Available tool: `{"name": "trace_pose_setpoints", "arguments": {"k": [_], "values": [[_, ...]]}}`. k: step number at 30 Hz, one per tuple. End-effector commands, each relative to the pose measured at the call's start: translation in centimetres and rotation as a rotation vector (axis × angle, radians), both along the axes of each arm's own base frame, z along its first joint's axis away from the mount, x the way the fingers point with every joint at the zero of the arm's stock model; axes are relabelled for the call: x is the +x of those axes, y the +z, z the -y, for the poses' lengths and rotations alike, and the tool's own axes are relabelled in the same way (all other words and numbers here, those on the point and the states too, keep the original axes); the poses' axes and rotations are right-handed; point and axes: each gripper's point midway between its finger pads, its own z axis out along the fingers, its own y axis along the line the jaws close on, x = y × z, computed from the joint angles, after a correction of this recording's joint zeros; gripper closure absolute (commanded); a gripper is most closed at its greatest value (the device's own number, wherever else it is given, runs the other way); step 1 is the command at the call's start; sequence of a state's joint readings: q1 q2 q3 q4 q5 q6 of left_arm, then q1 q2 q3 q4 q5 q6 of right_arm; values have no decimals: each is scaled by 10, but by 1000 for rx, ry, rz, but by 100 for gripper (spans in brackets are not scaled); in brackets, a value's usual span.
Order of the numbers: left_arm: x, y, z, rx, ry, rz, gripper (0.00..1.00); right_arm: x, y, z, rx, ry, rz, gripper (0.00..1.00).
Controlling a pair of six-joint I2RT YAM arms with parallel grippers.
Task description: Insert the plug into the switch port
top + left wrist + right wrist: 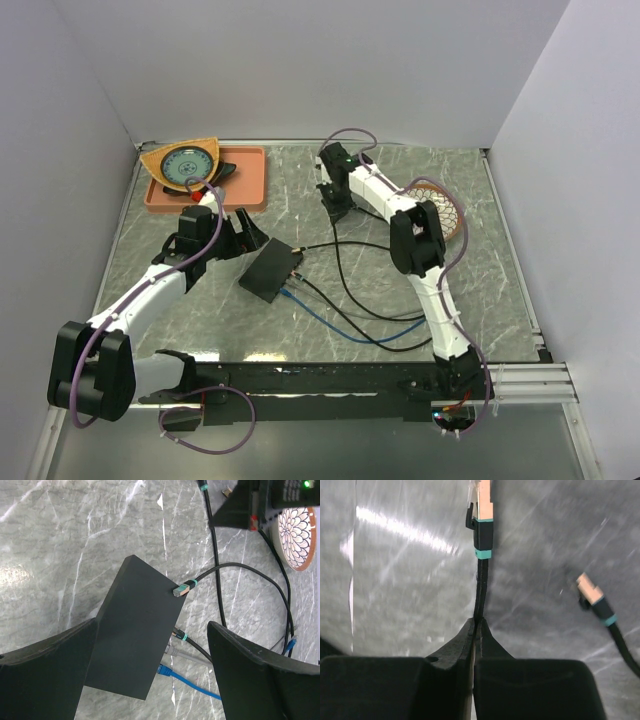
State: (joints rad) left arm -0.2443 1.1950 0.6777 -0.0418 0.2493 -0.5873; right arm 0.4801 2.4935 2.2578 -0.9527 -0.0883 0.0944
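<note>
The flat black switch box (272, 270) lies mid-table. In the left wrist view it (132, 630) sits between my open left gripper's (152, 625) fingers, below them. Its ports are along the right edge, hidden under the top; black (181, 635), grey (172, 650) and blue (166, 670) plugs sit in them. My right gripper (477, 622) is shut on a black cable just behind its teal-banded plug (482, 502), held down at the table beyond the box (338, 208).
A second loose teal-banded plug (180, 590) rests at the box's far corner; another shows in the right wrist view (590, 592). Cables loop right of the box (350, 310). An orange tray (250, 185) stands back left, a patterned bowl (445, 210) right.
</note>
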Motion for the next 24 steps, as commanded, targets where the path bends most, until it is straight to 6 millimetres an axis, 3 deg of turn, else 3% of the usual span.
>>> {"name": "trace_pose_setpoints", "arguments": {"k": [1, 3, 4, 5, 7, 11, 13, 14, 18, 19, 20, 24], "values": [[5, 15, 3, -17, -18, 55, 4, -3, 77, -14, 118, 118, 136, 100], [6, 16, 3, -15, -15, 58, 4, -13, 83, -23, 173, 175, 140, 100], [6, 14, 2, -11, -15, 55, 4, -18, 101, -26, 197, 191, 171, 100], [7, 14, 2, -8, -13, 56, 4, -28, 94, -27, 198, 211, 154, 100], [7, 12, 2, -6, -15, 51, 4, -38, 101, -30, 208, 246, 169, 100], [6, 9, 2, -6, -16, 44, 4, -76, 76, -34, 140, 353, 108, 100], [6, 8, 2, -4, -13, 40, 4, -86, 76, -43, 162, 397, 129, 100], [6, 7, 2, -4, -15, 38, 4, -94, 65, -41, 147, 397, 111, 100], [7, 7, 1, -2, -10, 37, 4, -87, 50, -41, 103, 294, 93, 98], [6, 7, 2, -4, -15, 38, 4, -85, 39, -37, 70, 259, 70, 92], [6, 8, 2, -5, -14, 39, 4, -74, 45, -38, 57, 233, 99, 88], [6, 8, 0, 4, -8, 43, 4, -52, 52, -37, 34, 120, 175, 42]]}}
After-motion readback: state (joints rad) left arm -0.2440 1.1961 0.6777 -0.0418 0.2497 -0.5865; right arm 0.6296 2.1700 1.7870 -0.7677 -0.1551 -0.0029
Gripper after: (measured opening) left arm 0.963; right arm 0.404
